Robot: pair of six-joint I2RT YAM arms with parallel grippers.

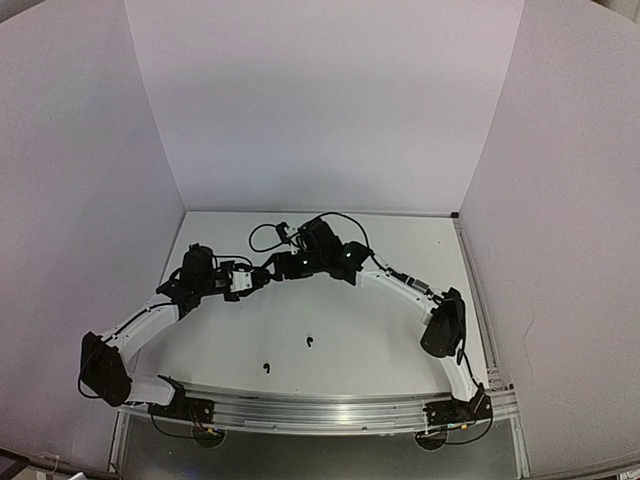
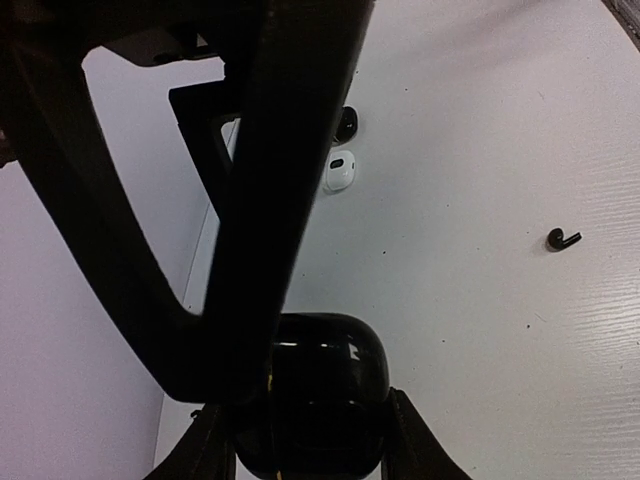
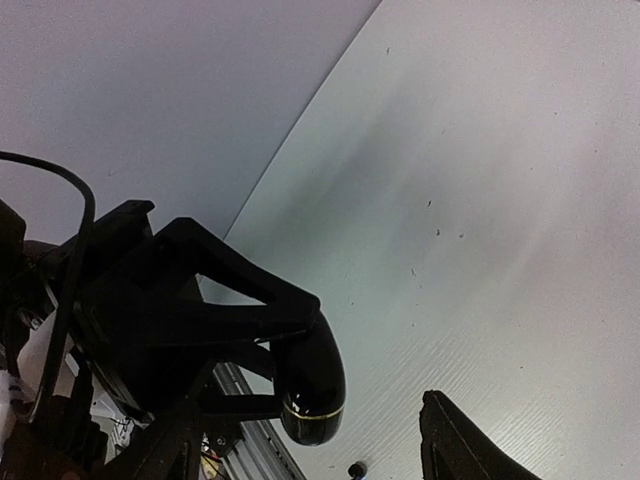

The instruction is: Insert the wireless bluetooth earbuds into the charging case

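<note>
My left gripper point(image 2: 312, 440) is shut on a glossy black charging case point(image 2: 318, 385), which stands between its two fingers. In the right wrist view the same case point(image 3: 313, 385) shows a thin gold seam. It hangs between the wide-apart fingers of my right gripper point(image 3: 315, 450), clear of the right finger point(image 3: 462, 445). That gripper is open and holds nothing. Both grippers meet above the left part of the table, the left gripper point(image 1: 247, 280) beside the right gripper point(image 1: 272, 267). Two black earbuds point(image 1: 309, 342) point(image 1: 266, 367) lie loose on the table nearer the bases. One black earbud point(image 2: 563, 239) shows in the left wrist view.
A small white rounded case point(image 2: 340, 171) and a dark rounded object point(image 2: 346, 124) lie on the table beyond the held case. White walls close the table in at the left, back and right. A metal rail point(image 1: 320, 410) runs along the near edge.
</note>
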